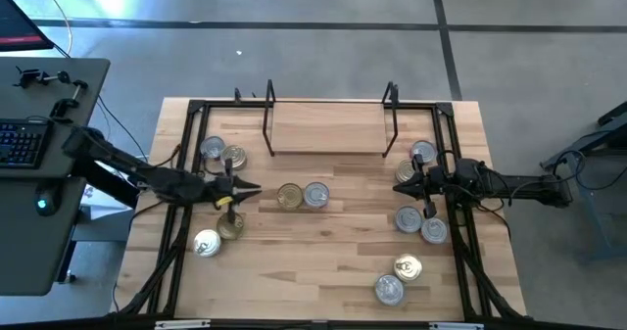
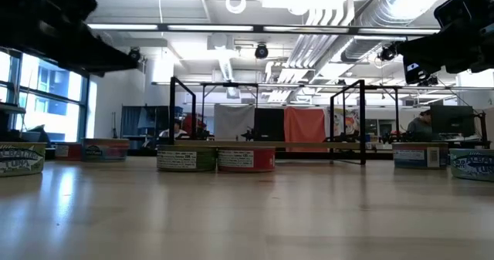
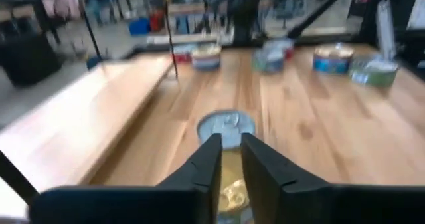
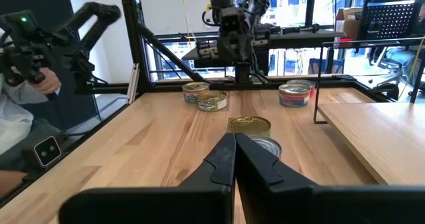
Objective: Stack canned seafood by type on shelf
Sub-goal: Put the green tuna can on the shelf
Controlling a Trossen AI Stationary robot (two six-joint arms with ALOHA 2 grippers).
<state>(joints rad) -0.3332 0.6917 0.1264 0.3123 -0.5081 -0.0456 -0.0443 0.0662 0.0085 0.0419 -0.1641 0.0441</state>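
Observation:
The tins are scattered over the table. A gold-lidded tin and a silver-lidded tin stand side by side mid-table, in front of the shelf, whose wooden board carries no tins. My left gripper hovers left of this pair, pointing toward the right edge with its fingers a narrow gap apart. My right gripper hovers right of the pair with its fingers shut, pointing toward the left edge. Both are raised above the table in the low view.
Two tins stand at far left and two more at near left. Two tins stand beside the right gripper, and several others toward the near right. A black frame rims the tabletop. A person stands beyond the table.

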